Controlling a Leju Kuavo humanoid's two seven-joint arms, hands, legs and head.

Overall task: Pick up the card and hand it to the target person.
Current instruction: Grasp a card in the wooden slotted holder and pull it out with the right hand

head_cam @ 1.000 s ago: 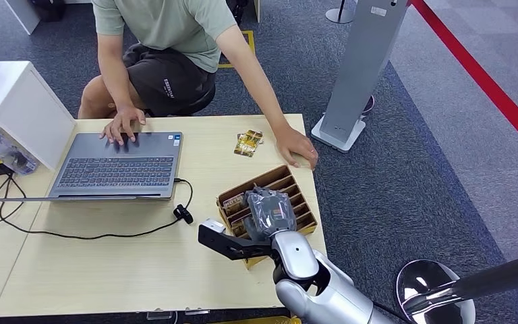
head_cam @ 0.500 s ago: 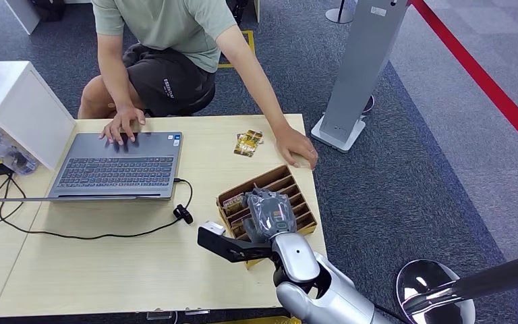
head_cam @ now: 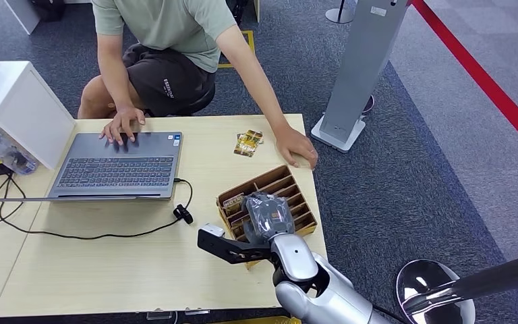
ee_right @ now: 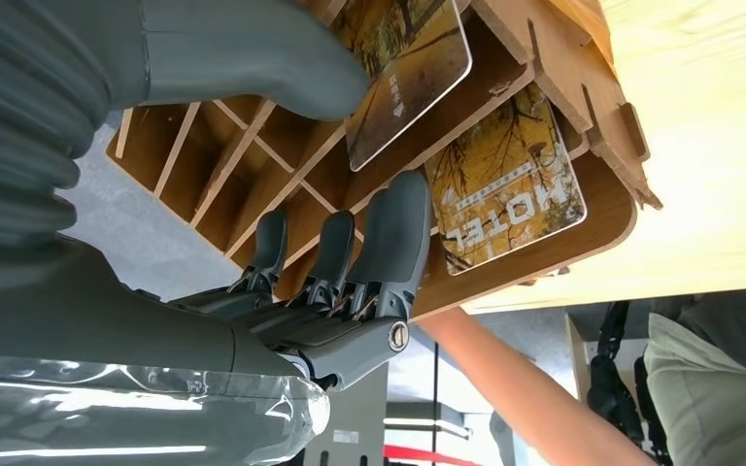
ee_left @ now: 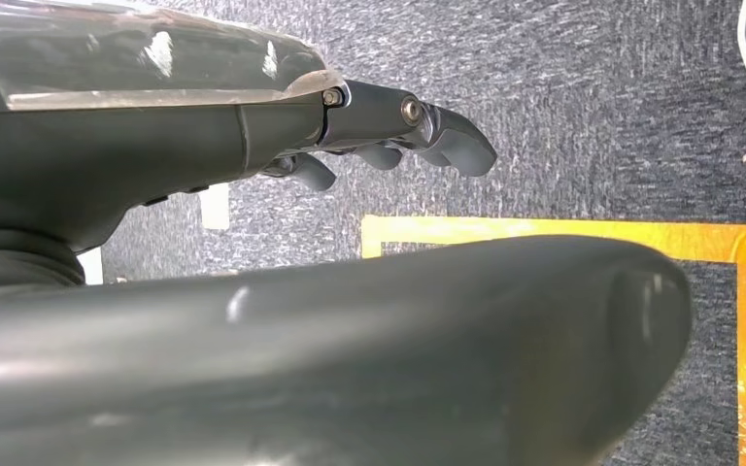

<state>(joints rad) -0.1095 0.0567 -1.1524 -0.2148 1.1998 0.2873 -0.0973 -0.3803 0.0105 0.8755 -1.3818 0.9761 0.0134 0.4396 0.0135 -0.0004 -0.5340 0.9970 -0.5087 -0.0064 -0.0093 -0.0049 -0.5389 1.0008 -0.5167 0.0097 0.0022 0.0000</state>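
My right hand [head_cam: 268, 214] sits low centre in the head view, down over the slotted wooden card holder [head_cam: 295, 190]. From the right wrist camera I see its thumb [ee_right: 253, 58] pressed on the face of a card [ee_right: 410, 73] that stands in a slot, with the dark fingers [ee_right: 393, 243] curled up just below it against the dividers; I cannot tell whether they actually pinch the card or only touch it. A second card marked HOTEL [ee_right: 505, 189] lies in the next slot toward the holder's end wall. My left hand [ee_left: 389, 131] hangs over grey carpet with yellow floor tape [ee_left: 544, 228], fingers loosely curled and nothing in them. Above the holder in the head view, a few loose cards [head_cam: 248, 142] lie on the worktop [head_cam: 108, 263] near its far edge. The person [head_cam: 168, 34] sits at the top of the frame, one hand [head_cam: 297, 148] flat on the worktop's upper right corner, the other [head_cam: 123, 123] on the laptop [head_cam: 114, 165].
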